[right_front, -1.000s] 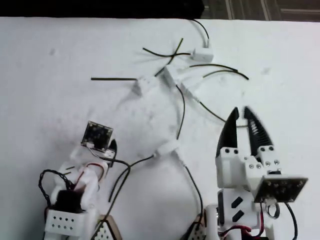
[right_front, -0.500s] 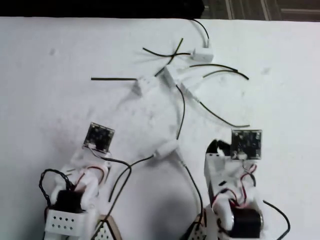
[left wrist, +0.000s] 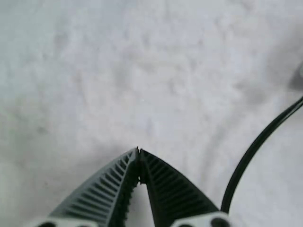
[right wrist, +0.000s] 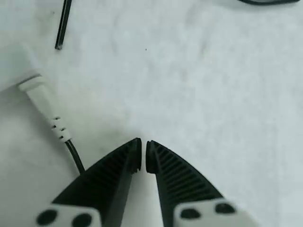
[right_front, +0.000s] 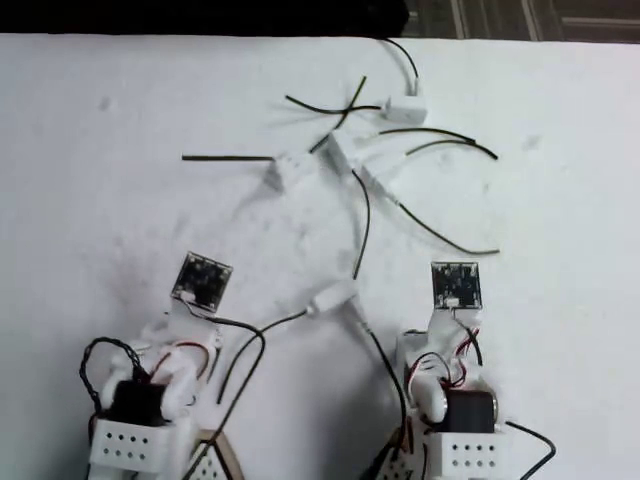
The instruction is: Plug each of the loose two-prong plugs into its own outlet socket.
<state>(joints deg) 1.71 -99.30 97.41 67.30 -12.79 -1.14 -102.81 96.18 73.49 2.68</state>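
Left fingers (left wrist: 109, 189): tips pressed together, nothing held, over bare desk (right_front: 100, 200). A black cord (left wrist: 255, 146) runs beside them. White plug (right_front: 335, 296) lies on the desk at their 3 o'clock, apart from them, and at 9 o'clock of the right fingers (right wrist: 111, 172). These are all but closed and hold nothing. Further plugs and sockets (right_front: 330, 155) lie clustered toward 12 o'clock, well apart from both.

**Hard to make out**

In the right wrist view the white plug (right wrist: 19, 71) runs off the edge, its body cut short. Up the desk (right_front: 120, 120), the white pieces (right_front: 335, 155) blur together; prongs and sockets are too small to tell.
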